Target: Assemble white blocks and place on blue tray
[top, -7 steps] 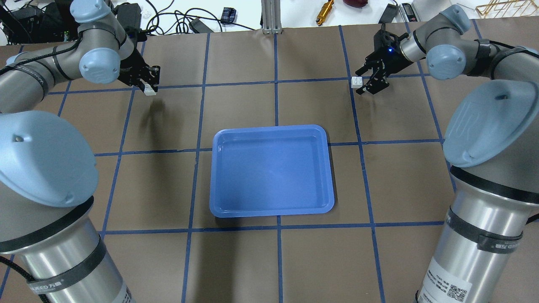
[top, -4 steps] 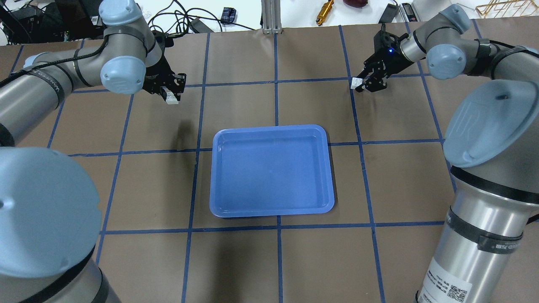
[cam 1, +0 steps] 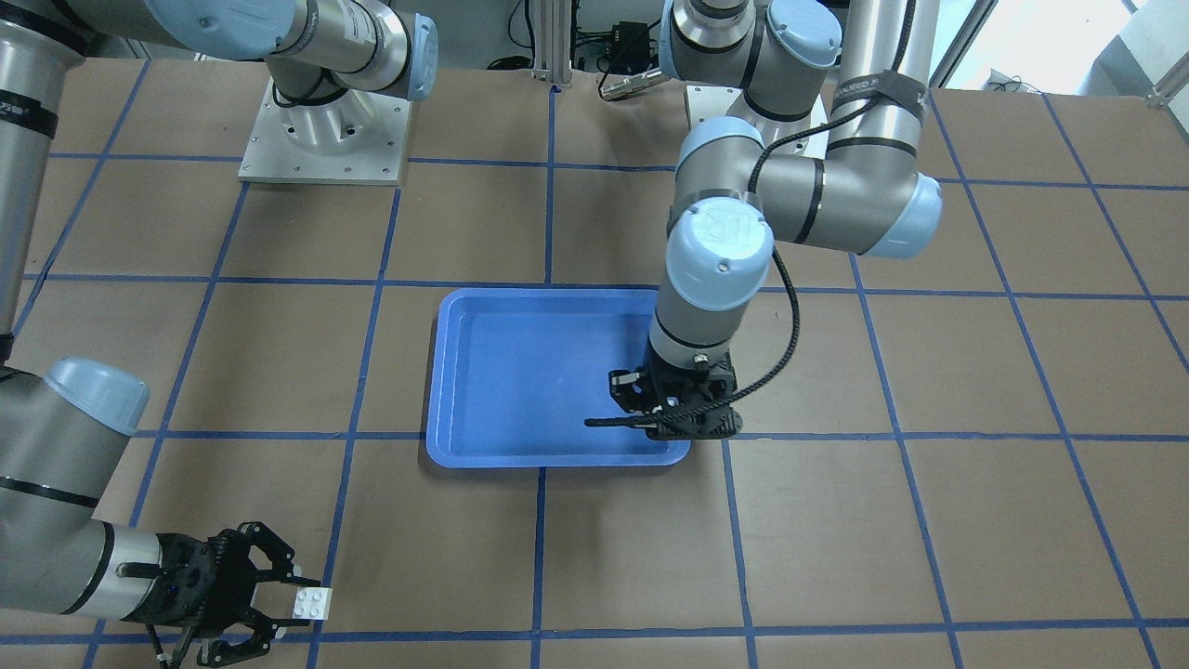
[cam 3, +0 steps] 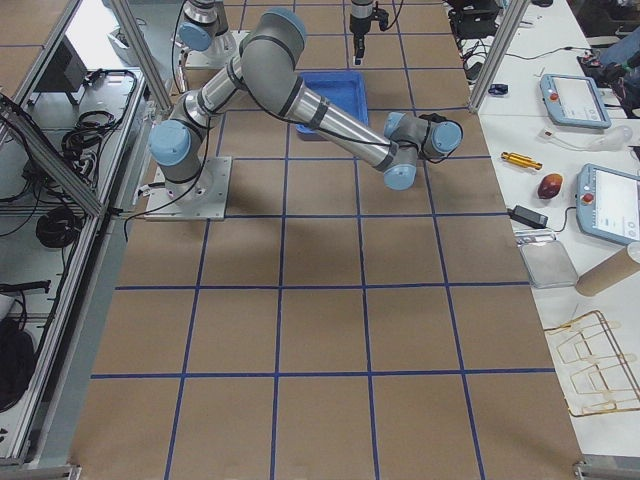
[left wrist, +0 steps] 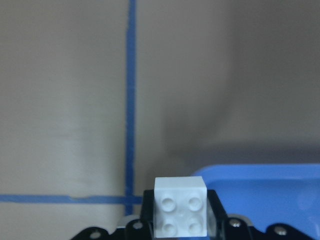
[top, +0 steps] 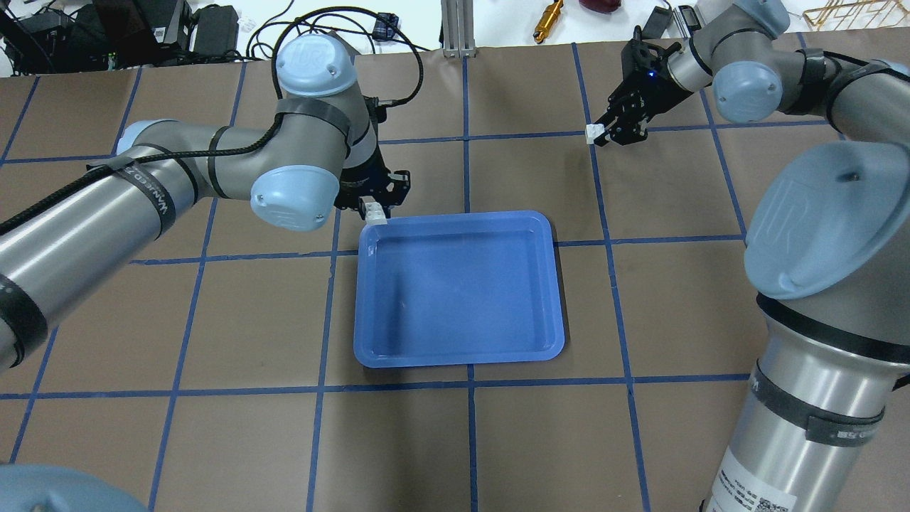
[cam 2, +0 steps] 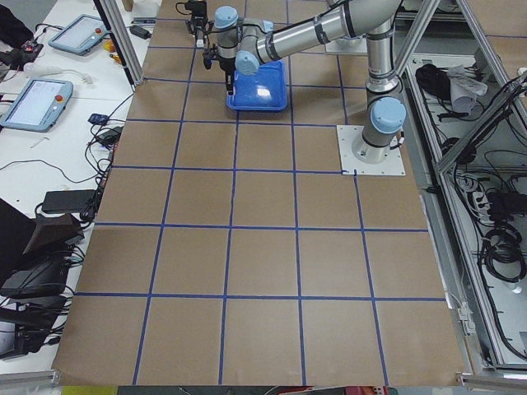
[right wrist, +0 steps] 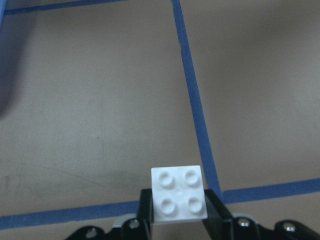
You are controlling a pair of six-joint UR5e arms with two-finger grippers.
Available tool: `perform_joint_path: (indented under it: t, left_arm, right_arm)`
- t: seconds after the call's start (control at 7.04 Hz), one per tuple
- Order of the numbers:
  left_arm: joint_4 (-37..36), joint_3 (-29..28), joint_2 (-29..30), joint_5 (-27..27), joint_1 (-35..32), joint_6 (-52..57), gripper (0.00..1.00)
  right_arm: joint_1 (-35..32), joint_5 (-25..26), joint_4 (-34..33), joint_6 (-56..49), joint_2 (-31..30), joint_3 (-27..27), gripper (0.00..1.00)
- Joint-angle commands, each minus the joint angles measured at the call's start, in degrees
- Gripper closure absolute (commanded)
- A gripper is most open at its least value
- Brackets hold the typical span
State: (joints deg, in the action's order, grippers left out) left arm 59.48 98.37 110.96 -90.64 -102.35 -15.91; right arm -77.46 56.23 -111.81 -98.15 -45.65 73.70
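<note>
The blue tray [top: 460,288] lies at the table's middle and also shows in the front view [cam 1: 529,372]. My left gripper [top: 375,205] is shut on a white block [top: 375,211] and holds it above the tray's far left corner. The left wrist view shows that block [left wrist: 180,212] stud-side up between the fingers, with the tray's corner [left wrist: 265,195] below. My right gripper [top: 597,134] is shut on the other white block [top: 591,131] above the table, to the far right of the tray. That block also shows in the front view [cam 1: 311,604] and the right wrist view [right wrist: 179,194].
Blue tape lines grid the brown table. Beyond its far edge are cables, an aluminium post [top: 458,28] and a gold cylinder [top: 549,20]. My left arm's elbow [top: 295,199] hangs over the table left of the tray.
My left arm has swung right with its white block, from the far left to the tray's far left corner. My right gripper has just closed on its block.
</note>
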Motion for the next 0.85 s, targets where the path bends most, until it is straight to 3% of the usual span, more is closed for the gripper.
perform_joint_path:
  t: [0.0, 0.28, 0.71]
  left_arm:
    - [-1.98, 2.6, 0.48, 0.46, -5.12, -8.5, 0.88]
    - [-3.93, 5.59, 0.14, 0.38, -8.81, -10.19, 0.88]
    - [-14.81, 11.74, 1.98, 2.04, -10.49, -15.02, 0.88]
  right_arm:
    - [-1.19, -0.68, 3.42, 0.15, -4.86, 1.35, 1.0]
    - [-1.99, -0.68, 3.79, 0.24, -7.86, 4.95, 1.0]
    - [-3.3, -0.95, 2.83, 0.15, -15.32, 16.09, 1.0]
